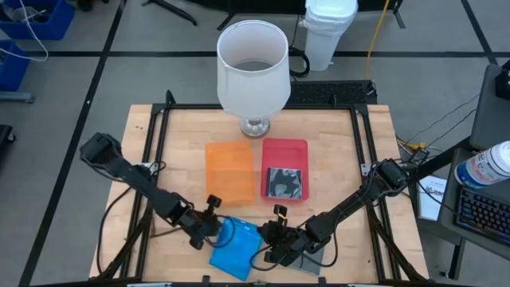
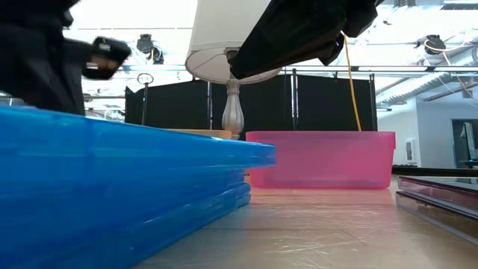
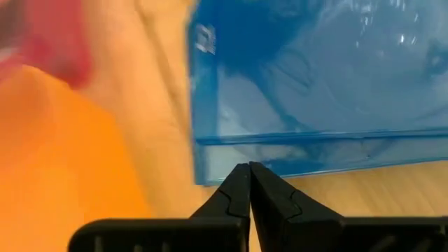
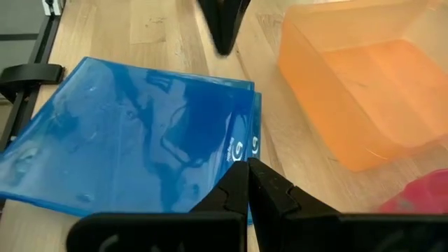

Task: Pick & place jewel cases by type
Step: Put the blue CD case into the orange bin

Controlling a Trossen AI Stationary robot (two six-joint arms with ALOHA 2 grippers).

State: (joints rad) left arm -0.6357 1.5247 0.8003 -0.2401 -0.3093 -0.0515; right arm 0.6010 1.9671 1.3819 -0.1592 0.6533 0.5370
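A stack of blue jewel cases lies flat on the wooden table near its front edge, also seen in the right wrist view. My left gripper is shut, its tips above the stack's left edge. My right gripper is shut too, its tips at the stack's right edge, by the spines with white logos. Dark grey jewel cases lie under my right arm, also visible in the low view. One more dark case lies in the red tray. My left gripper's shut fingertips hang slanting down in the air above the side edge of the top blue case, near its corner. My right gripper's shut fingertips stand at the blue stack's spine edge, slanting down; I cannot tell whether they touch.
An orange tray stands left of the red one, just beyond the blue stack. A white lampshade on a glass foot stands at the table's far edge. Black frame rails run along both sides.
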